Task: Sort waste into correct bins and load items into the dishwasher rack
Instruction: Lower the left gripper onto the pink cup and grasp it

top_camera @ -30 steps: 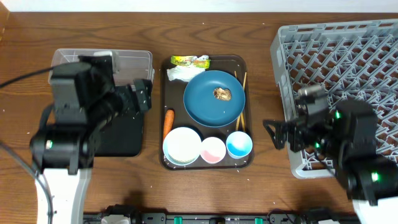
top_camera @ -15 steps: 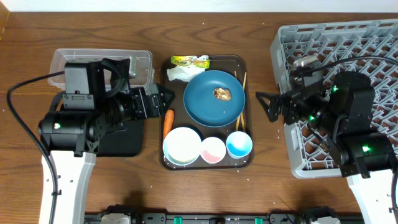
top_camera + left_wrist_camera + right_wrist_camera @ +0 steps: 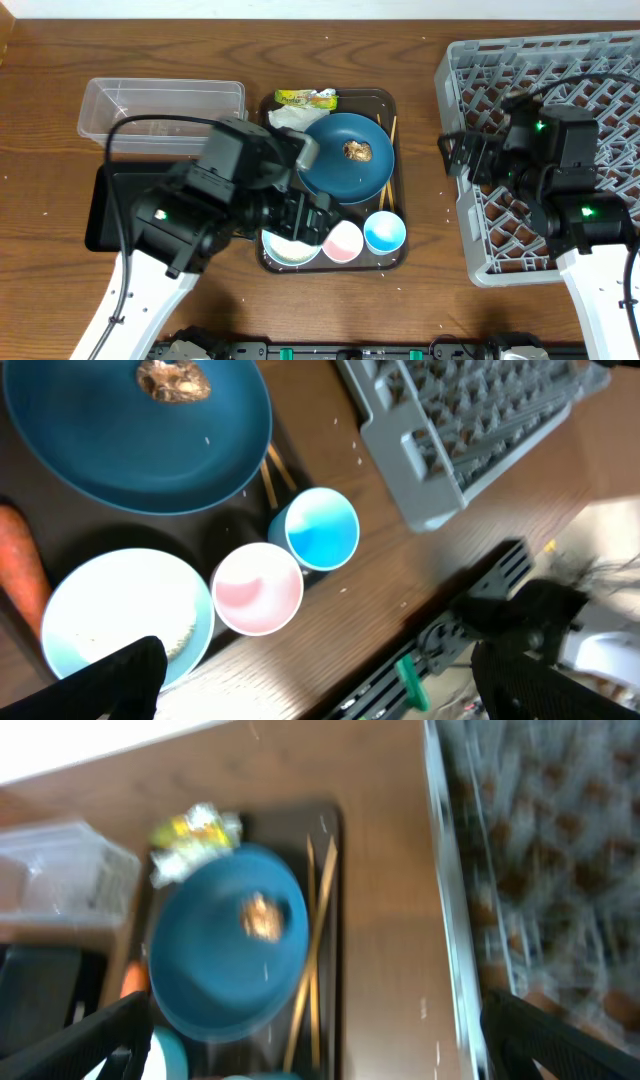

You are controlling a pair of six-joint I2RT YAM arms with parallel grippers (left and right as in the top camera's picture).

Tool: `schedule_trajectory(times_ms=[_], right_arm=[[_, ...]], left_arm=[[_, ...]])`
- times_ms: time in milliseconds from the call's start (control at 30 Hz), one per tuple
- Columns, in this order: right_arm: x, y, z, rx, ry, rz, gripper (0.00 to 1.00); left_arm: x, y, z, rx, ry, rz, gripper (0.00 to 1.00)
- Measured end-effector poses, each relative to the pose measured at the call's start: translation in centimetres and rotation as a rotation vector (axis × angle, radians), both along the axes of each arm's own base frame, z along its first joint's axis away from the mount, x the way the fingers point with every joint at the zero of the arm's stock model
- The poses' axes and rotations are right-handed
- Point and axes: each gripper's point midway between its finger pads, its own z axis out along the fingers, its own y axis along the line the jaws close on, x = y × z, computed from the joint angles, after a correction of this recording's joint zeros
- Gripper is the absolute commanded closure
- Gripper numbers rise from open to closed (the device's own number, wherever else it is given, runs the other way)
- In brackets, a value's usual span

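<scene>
The left arm [image 3: 200, 210] is hanging over the near-left corner of the serving tray [image 3: 383, 103]. Its jaws are standing wide open and gripping nothing. In the wrist view one finger [image 3: 110, 680] is showing over the bowl [image 3: 115, 622], and the other is showing well off to the right.

The bowl is sitting in that corner with what looks like rice [image 3: 180, 643] inside. The pink cup [image 3: 258, 588] is sitting just beside it, and the blue cup [image 3: 322, 528] just beside that. The carrot [image 3: 22, 565] is lying by the bowl and the plate [image 3: 345, 160]. The plate is taking up the serving tray's middle and carrying the lump [image 3: 358, 151].

The chopsticks [image 3: 390, 150] are lying along the tray's right side, partly under the plate's rim. The wrapper [image 3: 306, 98] is lying at the far edge, with the napkin [image 3: 288, 118] just beside it and touching the plate.

The tub [image 3: 160, 100] is standing on the tabletop [image 3: 420, 300] left of the serving tray. The black tray [image 3: 103, 215] is lying just on its near side, largely hidden by the left arm. The rack [image 3: 560, 70] is standing at the right.

The right arm [image 3: 560, 170] is hanging over the rack's left part. Its jaws are standing wide open and empty, pointing toward the serving tray. Its wrist view is coming through blurred.
</scene>
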Motion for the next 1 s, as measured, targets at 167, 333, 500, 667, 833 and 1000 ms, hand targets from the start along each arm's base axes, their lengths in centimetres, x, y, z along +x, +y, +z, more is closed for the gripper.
schedule_trajectory(times_ms=[167,333,500,667,833,1000], right_arm=[[-3.4,-0.3,-2.8,-0.001,0.189,-0.017,0.01],[-5.2,-0.4,-3.8,-0.006,0.277,-0.022,0.01],[-5.3,0.0,-3.8,0.015,0.282,-0.006,0.01],[-5.4,0.3,-3.7,0.03,0.283,0.007,0.01],[-5.6,0.5,-3.7,0.037,0.292,0.013,0.01],[-5.7,0.5,-3.7,0.038,0.294,0.013,0.01]], left_arm=[[0.5,0.6,-0.6,0.076,-0.042,0.016,0.01],[1.3,2.6,-2.2,0.204,-0.042,0.075,0.05],[1.5,3.3,-5.2,0.324,0.047,0.076,0.12],[1.2,1.6,-8.4,0.412,0.124,0.0,0.12],[0.3,-0.6,-11.9,0.503,0.177,-0.095,0.16],[-0.3,-0.5,-16.3,0.603,0.279,-0.113,0.24]])
